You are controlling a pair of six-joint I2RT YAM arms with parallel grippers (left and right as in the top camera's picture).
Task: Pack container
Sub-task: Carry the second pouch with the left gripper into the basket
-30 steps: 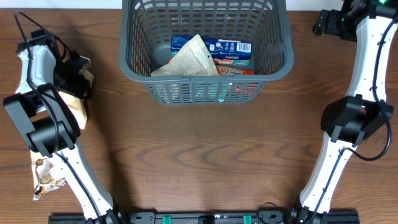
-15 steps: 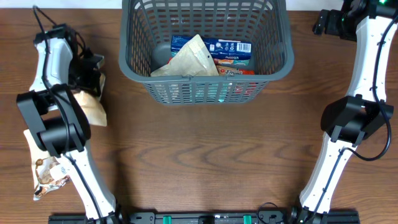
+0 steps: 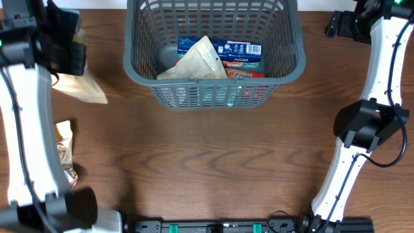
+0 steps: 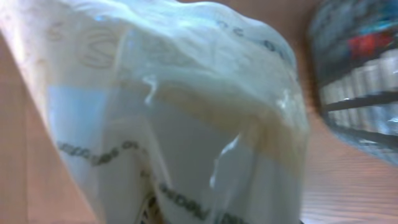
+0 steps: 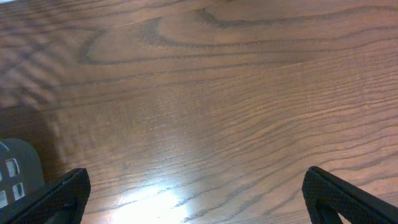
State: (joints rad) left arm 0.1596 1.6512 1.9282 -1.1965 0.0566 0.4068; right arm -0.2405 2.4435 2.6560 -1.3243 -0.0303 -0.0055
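The dark grey container (image 3: pixel 294 68) stands at the top middle of the table. In it lie a beige pouch (image 3: pixel 197 61), a blue packet (image 3: pixel 236 47) and a red packet (image 3: pixel 249 73). My left gripper (image 3: pixel 70 59) is raised to the left of the container and is shut on a tan pouch (image 3: pixel 84 89) that hangs under it. That pouch fills the left wrist view (image 4: pixel 174 118), with the container (image 4: pixel 360 68) at the right edge. My right gripper (image 3: pixel 334 24) is open and empty over bare table right of the container, its fingers wide apart in the right wrist view (image 5: pixel 196 193).
A crumpled snack packet (image 3: pixel 63 145) lies on the table at the far left, under my left arm. A corner of the container (image 5: pixel 15 174) shows at the lower left of the right wrist view. My right arm's base stands at the right side.
My left arm has risen from the table with the tan pouch in its grip and shifted a little toward the container. The right arm has not moved.
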